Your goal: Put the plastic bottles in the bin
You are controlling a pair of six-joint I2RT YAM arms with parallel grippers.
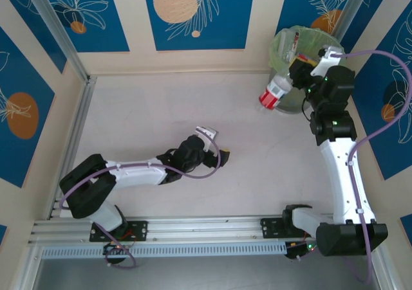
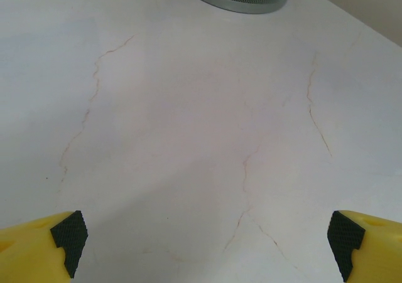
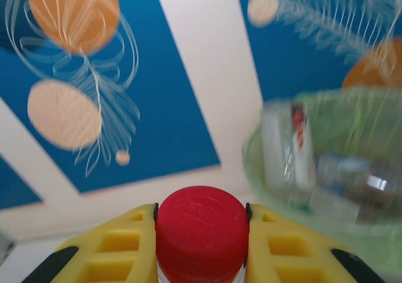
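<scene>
**Bottle gripped at the cap, just before the bin**

Plastic bottle (image 1: 273, 90), clear and thin-walled, is clamped in the right end effector (image 3: 201, 211). Its red cap (image 3: 201, 239) sits between the two yellow fingers (image 3: 119, 245). I judge it to be empty, so it should be very light. The body would dent under pressure and its smooth skin can slip. The ribbed cap and the stiff neck below it are the better place to hold, because they do not give way.

Just ahead of this end effector and a little to its right stands the bin (image 1: 278, 45). It is round, much wider than the bottle, and lined with a thin, crinkled light-green bag (image 3: 352, 107). Other clear bottles (image 3: 286, 151) already lie inside.

The left end effector (image 2: 207, 239) is far from the bin. Its jaws stand wide apart with nothing between them, above the pale bench (image 2: 188, 107), which is matt and has fine vein lines. Ahead of it, the bin shows a grey foot ring.
</scene>
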